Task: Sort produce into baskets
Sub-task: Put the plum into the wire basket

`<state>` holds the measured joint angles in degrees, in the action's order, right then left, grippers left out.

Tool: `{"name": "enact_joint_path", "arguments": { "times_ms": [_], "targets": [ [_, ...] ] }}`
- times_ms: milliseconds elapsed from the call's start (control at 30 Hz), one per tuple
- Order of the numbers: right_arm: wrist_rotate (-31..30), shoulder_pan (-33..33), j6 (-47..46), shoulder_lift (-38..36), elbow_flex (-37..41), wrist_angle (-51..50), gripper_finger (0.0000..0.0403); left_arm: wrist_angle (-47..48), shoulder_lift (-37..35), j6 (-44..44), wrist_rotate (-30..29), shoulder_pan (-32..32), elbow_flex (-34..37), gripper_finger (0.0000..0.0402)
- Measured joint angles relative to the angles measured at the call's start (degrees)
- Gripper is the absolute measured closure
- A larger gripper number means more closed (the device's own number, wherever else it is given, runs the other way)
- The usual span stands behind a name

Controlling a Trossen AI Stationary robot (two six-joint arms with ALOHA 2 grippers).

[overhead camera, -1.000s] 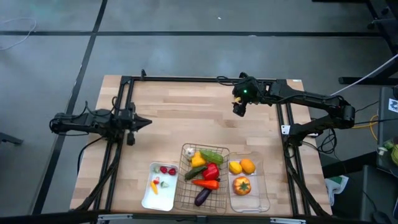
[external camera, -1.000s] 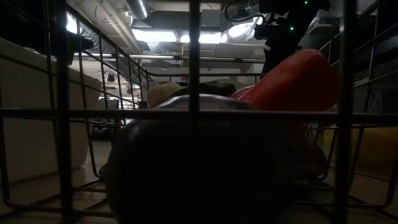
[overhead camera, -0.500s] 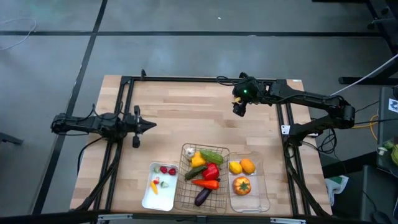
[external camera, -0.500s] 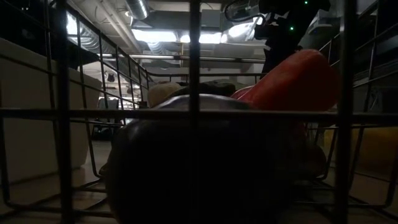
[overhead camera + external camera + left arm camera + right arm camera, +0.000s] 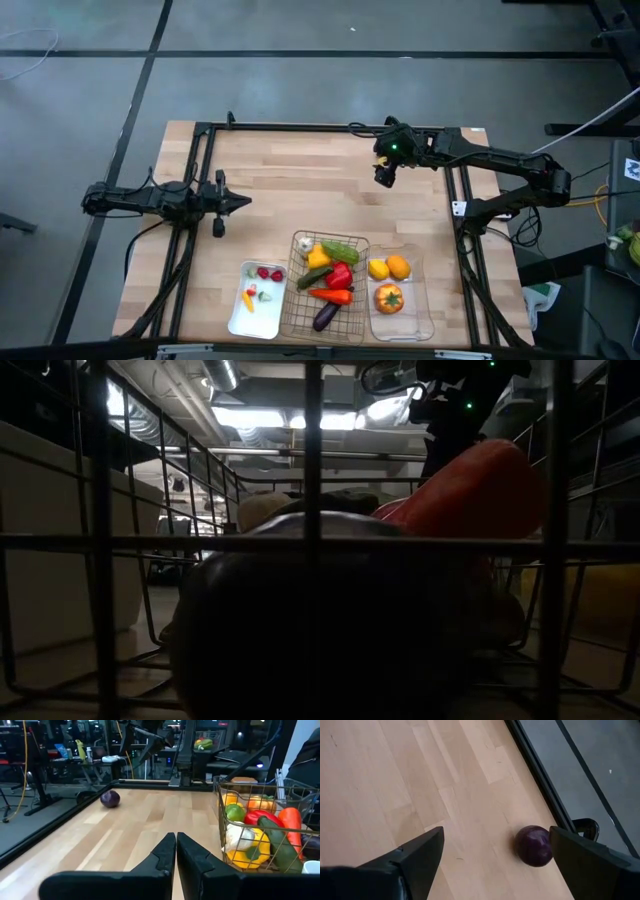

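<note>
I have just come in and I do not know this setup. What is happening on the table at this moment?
The robot is sorting toy produce into three containers at the table's near edge: a white tray, a wire basket and a clear bin. Most pieces are already inside. One purple ball lies loose on the wood; the right gripper hovers over it, open. The left gripper waits shut at the left side, holding nothing.

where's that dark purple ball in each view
High view: not visible; the right gripper hangs over the table's far right part, where the ball would be.
Low view: not in it.
Left wrist view: purple ball far off on the wood, near the black frame rail.
Right wrist view: purple ball on the wood between the open fingers, nearer one.
Shared landmark: that black frame rail along the table edge.
</note>
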<state>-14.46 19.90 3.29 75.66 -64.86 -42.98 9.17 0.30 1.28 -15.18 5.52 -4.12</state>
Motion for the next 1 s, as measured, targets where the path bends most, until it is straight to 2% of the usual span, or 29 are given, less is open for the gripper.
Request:
{"name": "enact_joint_path", "arguments": {
  "times_ms": [633,867,1000],
  "targets": [
    [0.0,0.0,0.0,0.0,0.0,0.0,0.0047,0.0,0.0,0.2,-0.1,0.0,0.0,0.0389],
    [-4.0,0.4,0.2,0.0,0.0,0.0,0.0047,0.0,0.0,0.2,-0.1,0.0,0.0,0.0389],
    [-0.6,3.5,-0.1,0.0,0.0,0.1,0.0047,0.0,0.0,0.2,-0.1,0.0,0.0,0.0389]
  ]
}}
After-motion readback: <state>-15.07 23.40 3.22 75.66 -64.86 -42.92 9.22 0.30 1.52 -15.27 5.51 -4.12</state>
